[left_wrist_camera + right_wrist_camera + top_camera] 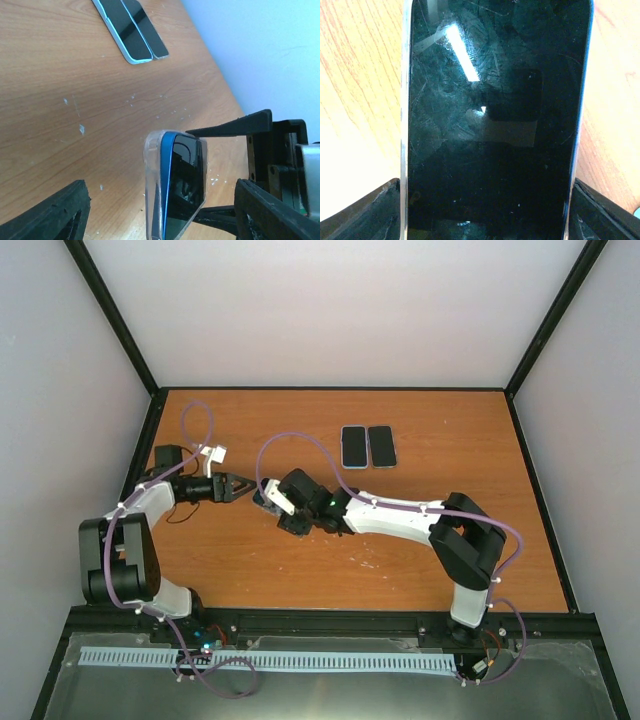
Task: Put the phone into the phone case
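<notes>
The phone (182, 185), black-screened with a blue rim, sits on edge in the clear phone case (151, 185). Its blue rim stands a little proud of the case along one side. My right gripper (268, 500) is shut on the phone and case, holding them above the table. Its thin black fingers (230, 127) press them from both sides. In the right wrist view the phone's screen (490, 125) fills the frame, with the right gripper (485, 220) clamped on its long edges. My left gripper (160, 200) is open around the phone's end, its fingers (50, 215) apart from it. From above, the left gripper (238, 487) points at the phone.
Two other dark phones (353, 446) (381, 446) lie flat side by side at the back of the wooden table (420, 560). They appear again in the left wrist view (131, 30). Black frame posts and grey walls bound the table.
</notes>
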Motion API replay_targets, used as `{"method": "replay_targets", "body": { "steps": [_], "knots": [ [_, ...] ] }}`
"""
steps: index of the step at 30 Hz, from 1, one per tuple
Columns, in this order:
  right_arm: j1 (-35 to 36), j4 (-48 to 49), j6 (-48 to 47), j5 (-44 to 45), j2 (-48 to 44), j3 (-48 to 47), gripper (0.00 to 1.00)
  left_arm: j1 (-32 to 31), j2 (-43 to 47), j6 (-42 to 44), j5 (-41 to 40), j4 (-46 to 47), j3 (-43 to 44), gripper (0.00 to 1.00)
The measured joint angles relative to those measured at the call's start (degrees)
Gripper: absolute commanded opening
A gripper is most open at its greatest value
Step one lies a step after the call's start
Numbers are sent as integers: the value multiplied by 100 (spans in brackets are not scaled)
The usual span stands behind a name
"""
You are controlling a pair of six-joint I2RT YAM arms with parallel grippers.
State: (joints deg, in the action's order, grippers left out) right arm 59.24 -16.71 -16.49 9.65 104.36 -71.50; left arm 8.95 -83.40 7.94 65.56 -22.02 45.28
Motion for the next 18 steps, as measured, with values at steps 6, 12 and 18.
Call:
{"method": "replay_targets", "body": {
  "steps": [6, 12, 18],
  "knots": [
    [0, -15, -35, 2, -28, -111, 45, -11, -326, 57, 361, -127, -11, 74],
    [0, -42, -81, 4, -31, -160, 45, -192, -378, 153, 555, -214, -13, 59],
    [0, -42, -129, 24, -31, -317, 45, -326, -387, 223, 629, -280, -13, 35]
  ]
}}
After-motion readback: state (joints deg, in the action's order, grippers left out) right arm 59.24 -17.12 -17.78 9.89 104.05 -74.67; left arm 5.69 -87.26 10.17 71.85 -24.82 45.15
